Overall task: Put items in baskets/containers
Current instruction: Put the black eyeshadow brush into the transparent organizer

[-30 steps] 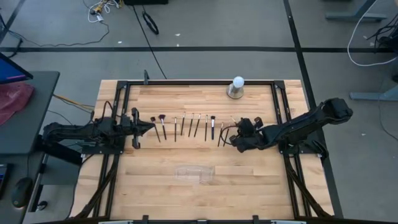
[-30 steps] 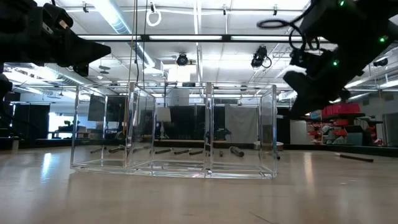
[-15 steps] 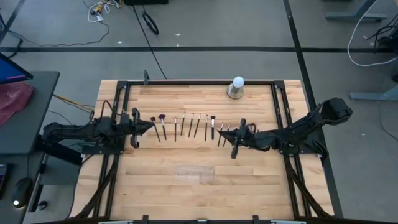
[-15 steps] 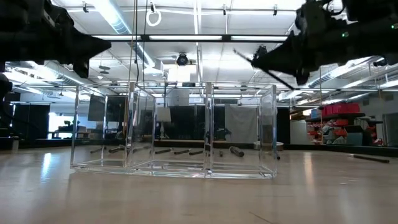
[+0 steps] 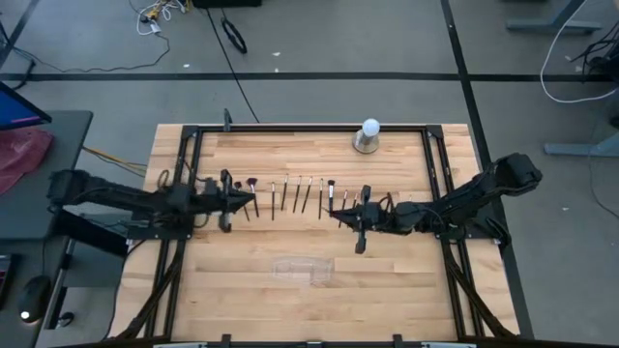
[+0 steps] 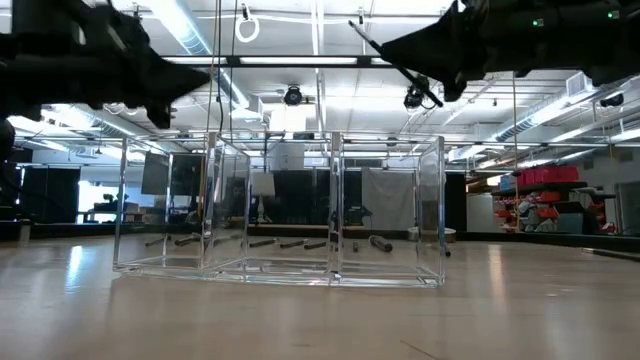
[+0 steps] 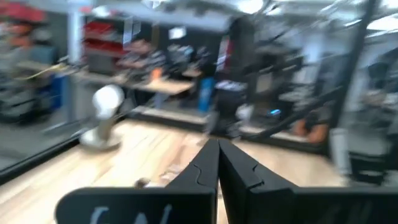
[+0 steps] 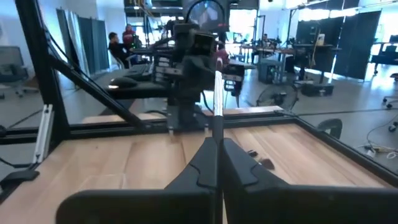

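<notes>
Around ten makeup brushes (image 5: 296, 194) lie in a row mid-table, hard to count exactly. Right gripper (image 5: 338, 215), held above the table, is clamped on one brush (image 8: 217, 99). Left gripper (image 5: 250, 199), fingers together and empty, hovers at the row's other end. One clear tray (image 5: 302, 269) sits nearer the front. White ball thing (image 5: 368, 136) at the back of the wooden table (image 5: 406, 300); people (image 8: 117, 45) at desks behind.

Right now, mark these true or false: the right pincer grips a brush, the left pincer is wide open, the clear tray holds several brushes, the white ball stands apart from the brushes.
1. The right pincer is shut on a brush. True.
2. The left pincer is wide open. False: it is shut and empty.
3. The clear tray holds several brushes. False: it looks empty; the row of brushes lies beyond it.
4. The white ball stands apart from the brushes. True.
</notes>
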Action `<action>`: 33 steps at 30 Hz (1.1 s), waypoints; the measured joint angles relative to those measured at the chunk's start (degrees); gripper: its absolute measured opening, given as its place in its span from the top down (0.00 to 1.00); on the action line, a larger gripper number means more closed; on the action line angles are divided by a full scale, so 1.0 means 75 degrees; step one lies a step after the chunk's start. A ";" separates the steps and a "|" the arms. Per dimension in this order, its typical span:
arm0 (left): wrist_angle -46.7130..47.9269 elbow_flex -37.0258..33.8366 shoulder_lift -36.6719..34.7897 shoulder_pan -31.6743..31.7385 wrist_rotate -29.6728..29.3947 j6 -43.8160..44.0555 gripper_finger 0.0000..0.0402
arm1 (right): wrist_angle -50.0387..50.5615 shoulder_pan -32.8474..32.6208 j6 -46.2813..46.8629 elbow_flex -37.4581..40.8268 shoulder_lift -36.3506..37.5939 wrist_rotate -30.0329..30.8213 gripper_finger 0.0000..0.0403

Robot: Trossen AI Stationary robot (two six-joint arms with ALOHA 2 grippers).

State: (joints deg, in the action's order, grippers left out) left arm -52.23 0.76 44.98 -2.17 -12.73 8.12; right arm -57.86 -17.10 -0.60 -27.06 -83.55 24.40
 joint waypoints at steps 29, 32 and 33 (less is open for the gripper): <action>-0.1925 0.4103 0.5982 -0.0223 0.2701 -0.2379 0.49 | -0.2435 0.0370 -0.0449 -0.0680 -0.2200 -0.1008 1.00; -0.2090 0.4106 0.5982 -0.0299 0.2737 -0.2378 0.56 | -0.2433 0.0370 -0.0446 -0.0680 -0.2200 -0.1030 1.00; -0.2131 0.4106 0.5982 -0.0307 0.2736 -0.2376 0.58 | -0.2432 0.0370 -0.0441 -0.0680 -0.2200 -0.1032 1.00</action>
State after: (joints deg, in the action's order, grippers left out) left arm -68.22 31.55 89.84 -4.47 7.79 -9.69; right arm -76.09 -14.33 -3.90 -32.16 -100.05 16.67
